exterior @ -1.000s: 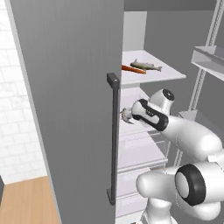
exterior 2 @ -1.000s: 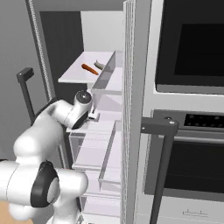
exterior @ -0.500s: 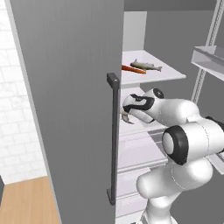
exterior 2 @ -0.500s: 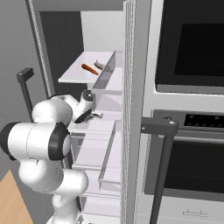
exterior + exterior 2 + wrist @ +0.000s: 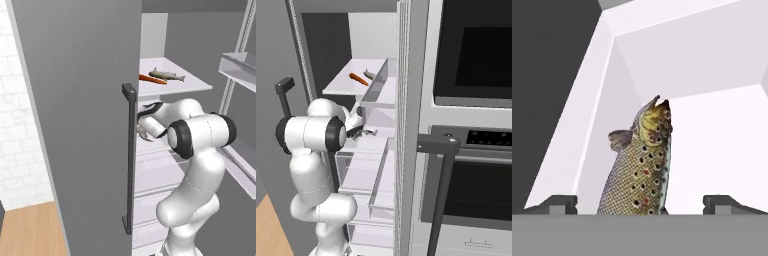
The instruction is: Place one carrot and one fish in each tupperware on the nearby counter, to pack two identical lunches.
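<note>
Clearly we are early: our gripper [image 5: 639, 205], jaws wide apart, hangs over a speckled brown fish [image 5: 641, 170] inside the fridge; another grey fish [image 5: 167, 75] and orange carrot [image 5: 150, 79] wait on the upper shelf [image 5: 195, 86].

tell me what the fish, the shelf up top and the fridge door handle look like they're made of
Fish: real-looking scaly skin, olive with dark and red spots, slightly glossy.
Shelf: flat matte white, probably plastic or painted board; no grain or shine.
Door handle: dark grey, square-edged bar, likely painted metal or hard plastic; the rendering leaves that open.
</note>
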Available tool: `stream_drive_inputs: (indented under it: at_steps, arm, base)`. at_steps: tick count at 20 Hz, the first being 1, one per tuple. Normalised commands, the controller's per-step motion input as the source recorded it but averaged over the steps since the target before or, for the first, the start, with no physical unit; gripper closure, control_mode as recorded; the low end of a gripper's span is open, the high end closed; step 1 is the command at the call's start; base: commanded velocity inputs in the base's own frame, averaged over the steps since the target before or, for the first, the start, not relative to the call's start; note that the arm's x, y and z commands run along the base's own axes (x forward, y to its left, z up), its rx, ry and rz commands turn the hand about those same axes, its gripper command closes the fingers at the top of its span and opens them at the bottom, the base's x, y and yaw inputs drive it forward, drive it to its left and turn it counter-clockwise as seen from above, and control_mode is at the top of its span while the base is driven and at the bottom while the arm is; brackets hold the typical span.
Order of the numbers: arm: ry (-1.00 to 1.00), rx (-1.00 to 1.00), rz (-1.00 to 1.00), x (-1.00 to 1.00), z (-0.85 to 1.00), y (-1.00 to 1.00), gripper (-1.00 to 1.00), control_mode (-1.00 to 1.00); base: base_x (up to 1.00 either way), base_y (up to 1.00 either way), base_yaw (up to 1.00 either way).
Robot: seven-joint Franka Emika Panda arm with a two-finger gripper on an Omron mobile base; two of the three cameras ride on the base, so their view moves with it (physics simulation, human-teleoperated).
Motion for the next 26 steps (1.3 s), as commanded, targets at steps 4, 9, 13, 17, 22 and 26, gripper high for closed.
stream_drive_inputs:
  at_steps: [4, 9, 13, 17, 22, 26]
  arm:
    - [-0.01, -0.08, -0.02, 0.52, -0.77, -0.04, -1.00, -1.00]
    - [-0.04, -0.28, -0.09, 0.25, -0.50, -0.24, -1.00, -1.00]
    - [0.09, -0.16, -0.14, -0.14, -0.29, -0.33, 1.00, -1.00]
    - [0.29, 0.01, -0.15, -0.38, -0.08, -0.26, 1.00, -1.00]
    - [0.13, 0.07, -0.03, -0.54, 0.15, 0.00, 1.00, -1.00]
    - [-0.01, 0.02, 0.00, -0.89, 0.33, -0.24, 1.00, -1.00]
  base:
    - [0.00, 0.00, 0.00]
    - [0.00, 0.00, 0.00]
    - [0.00, 0.00, 0.00]
    - [0.00, 0.00, 0.00]
    - [0.00, 0.00, 0.00]
    - [0.00, 0.00, 0.00]
